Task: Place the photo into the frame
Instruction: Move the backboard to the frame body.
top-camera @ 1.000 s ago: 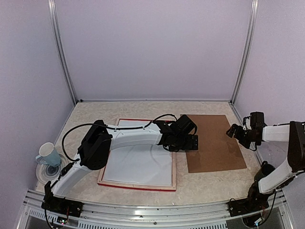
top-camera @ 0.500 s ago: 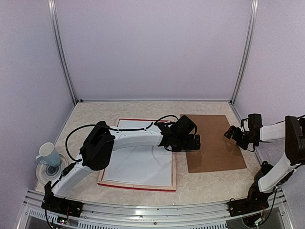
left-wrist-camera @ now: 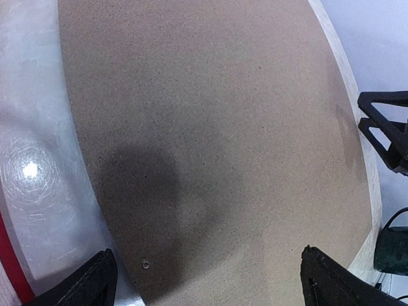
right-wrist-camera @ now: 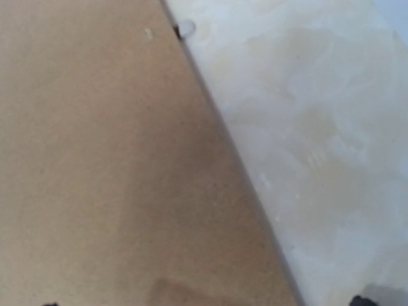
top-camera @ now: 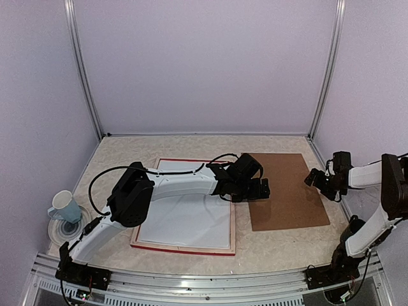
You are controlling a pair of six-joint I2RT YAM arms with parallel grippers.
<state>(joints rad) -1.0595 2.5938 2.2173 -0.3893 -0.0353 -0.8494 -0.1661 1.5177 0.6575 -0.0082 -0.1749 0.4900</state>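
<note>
Far left of the bench (top-camera: 127,153): a pale blue mug (top-camera: 62,203) stands upright on a round saucer (top-camera: 56,231), well apart from everything else.

Left of centre: the frame (top-camera: 232,229) lies flat on the bench. Red shows along its far and near edges and pale wood along its right side. A white sheet (top-camera: 185,223) fills its opening and lies flat inside the rim. No print shows on it, so we cannot tell whether it is the photo plain side up or some other sheet.

The left arm (top-camera: 178,185) reaches low across the far half of the frame towards the right. The left pincer (top-camera: 264,190) is past the frame's right side, over the left margin of the brown backing panel (top-camera: 290,191). Its jaws are spread wide with nothing between them. In the left wrist view the two fingertips (left-wrist-camera: 95,284) sit at the bottom corners, with bare board and the pincer's own shadow between them. A small round mark (left-wrist-camera: 145,262) sits near the panel's edge.

Right of centre: the backing panel lies flat on the bench just beside the frame. The two do not touch.

Far right: the right pincer (top-camera: 313,177) hangs at the panel's right edge, jaws wide apart and holding nothing. The right wrist view shows only that edge running diagonally, brown board on one side and marbled bench on the other.
</note>
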